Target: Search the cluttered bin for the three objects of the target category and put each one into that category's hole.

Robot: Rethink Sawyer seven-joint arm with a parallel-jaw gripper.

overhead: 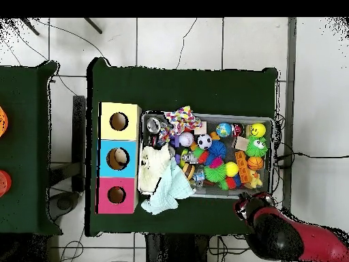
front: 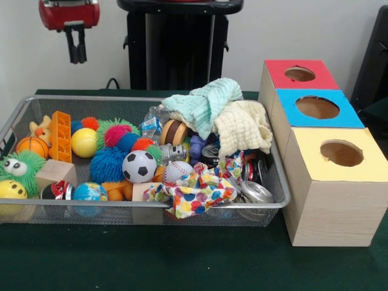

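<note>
A wire mesh bin (front: 151, 206) on the green table is packed with toys: a soccer ball (front: 139, 166), a baseball (front: 177, 171), a yellow ball (front: 83, 142) and a small basketball (front: 33, 146). Over its right half lie a teal cloth (front: 206, 103), a cream cloth (front: 242, 126) and a polka-dot cloth (front: 197, 193). Beside the bin stand three wooden boxes with holes, topped red (front: 299, 74), blue (front: 317, 107) and yellow (front: 341, 153). My gripper (front: 76, 57) hangs shut and empty, high above the bin's far left corner. In the overhead view the gripper (overhead: 243, 204) sits just outside the bin (overhead: 204, 116).
Also in the bin are a green fuzzy toy (front: 21, 167), an orange block (front: 60, 136), a blue spiky ball (front: 109, 162), a wooden block (front: 54, 173) and metal cans (front: 254, 193). A pale shape shows inside the blue box's hole (overhead: 118, 157).
</note>
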